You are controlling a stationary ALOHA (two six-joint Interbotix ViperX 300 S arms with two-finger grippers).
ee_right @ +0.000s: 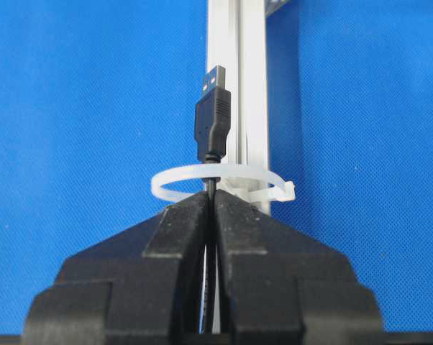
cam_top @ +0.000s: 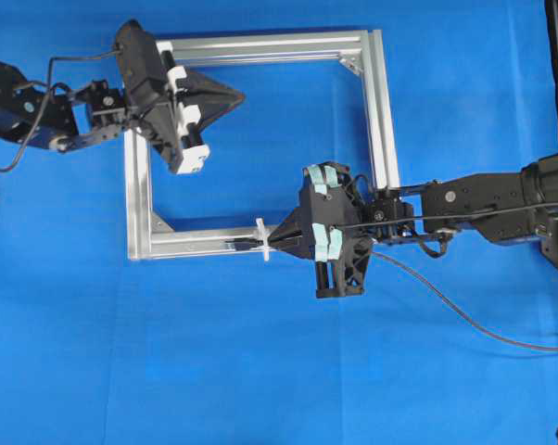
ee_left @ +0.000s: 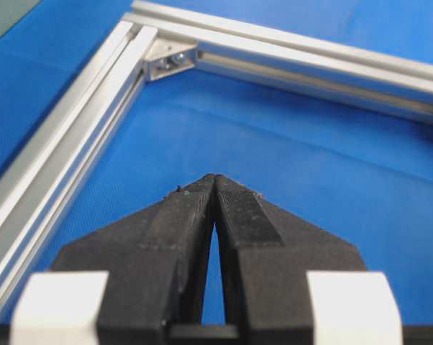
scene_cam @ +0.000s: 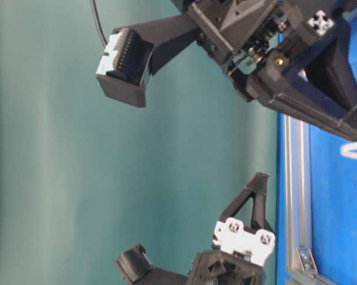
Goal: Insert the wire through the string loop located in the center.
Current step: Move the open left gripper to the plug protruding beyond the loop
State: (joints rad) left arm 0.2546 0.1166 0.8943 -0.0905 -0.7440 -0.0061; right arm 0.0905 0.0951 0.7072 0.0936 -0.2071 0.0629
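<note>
Black wire (ee_right: 212, 126) — pinched by right end effector (ee_right: 211, 198) — passes through string loop (ee_right: 220, 181).

Overhead: aluminium frame (cam_top: 383, 111) lies on the cloth (cam_top: 214, 371), upper centre. Left gripper (cam_top: 237, 95) sits inside the frame's 11 o'clock corner, tips toward 3 o'clock, w/ nothing between them. Zip-tie loop (cam_top: 261, 239) stands on the 6 o'clock rail. Right gripper (cam_top: 275, 240) is just at its 3 o'clock side; USB cable (cam_top: 464, 324) trails off to 4 o'clock, plug (ee_right: 213, 118) thru the loop, past it over the rail.
</note>
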